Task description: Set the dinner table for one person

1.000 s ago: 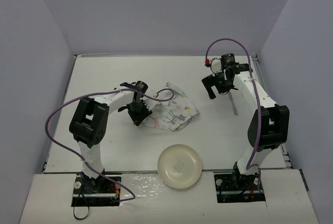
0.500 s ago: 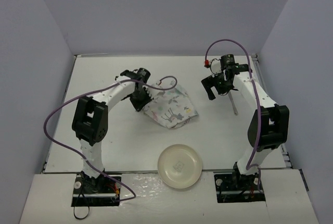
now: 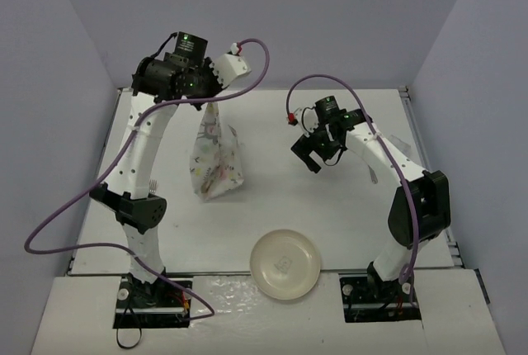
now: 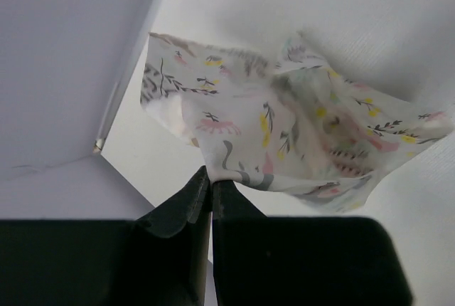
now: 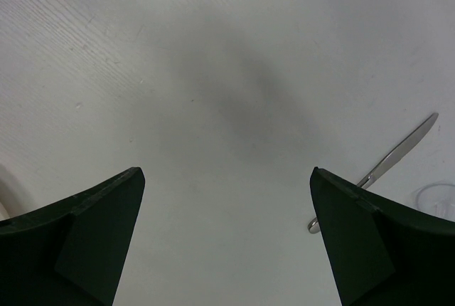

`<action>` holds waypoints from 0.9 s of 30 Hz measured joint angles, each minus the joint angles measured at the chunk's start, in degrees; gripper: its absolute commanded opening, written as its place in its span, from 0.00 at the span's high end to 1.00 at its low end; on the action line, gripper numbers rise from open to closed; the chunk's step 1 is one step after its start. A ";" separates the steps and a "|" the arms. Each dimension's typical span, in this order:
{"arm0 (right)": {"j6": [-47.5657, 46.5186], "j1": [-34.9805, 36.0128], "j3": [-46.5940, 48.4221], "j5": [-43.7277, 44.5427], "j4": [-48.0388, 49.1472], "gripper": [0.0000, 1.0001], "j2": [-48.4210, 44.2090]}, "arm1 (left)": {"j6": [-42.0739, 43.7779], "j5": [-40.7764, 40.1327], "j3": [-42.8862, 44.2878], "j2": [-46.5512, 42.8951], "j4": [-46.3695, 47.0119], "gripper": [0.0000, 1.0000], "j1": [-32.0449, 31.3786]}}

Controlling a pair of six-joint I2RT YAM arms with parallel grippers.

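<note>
My left gripper (image 3: 209, 101) is raised high over the far left of the white dinner table (image 3: 338, 206). It is shut on a corner of the animal-print cloth placemat (image 3: 214, 161), which hangs down crumpled with its lower end near the tabletop. In the left wrist view the fingertips (image 4: 210, 174) pinch the placemat's edge (image 4: 284, 124). My right gripper (image 3: 317, 153) is open and empty above the middle of the table; its wrist view (image 5: 226, 172) shows bare tabletop between the jaws. A metal knife (image 5: 398, 153) lies to its right.
A cream round plate (image 3: 285, 262) sits at the near edge, centre. A small utensil (image 3: 153, 184) lies by the left arm. The knife (image 3: 374, 175) is partly hidden under the right arm. Grey walls enclose the table on three sides.
My left arm has swung up and lifted the placemat off the table, so it now hangs. My right gripper has moved left and nearer, away from the knife.
</note>
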 measured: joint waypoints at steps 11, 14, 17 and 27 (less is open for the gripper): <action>0.00 -0.84 -1.99 -0.36 0.92 0.00 0.00 | 0.18 -1.26 -1.51 -2.29 -3.11 1.00 -2.28; 0.20 -0.81 -1.80 -1.90 1.07 0.00 0.00 | 0.03 -2.47 -6.91 -1.99 -4.12 1.00 -1.09; 0.90 -0.56 0.41 -3.19 0.37 0.00 0.20 | -0.44 -3.46 -8.05 0.37 -4.52 1.00 0.98; -0.26 9.75 16.96 5.76 8.23 0.00 2.65 | -4.17 -10.76 -11.28 0.40 -0.60 1.00 12.61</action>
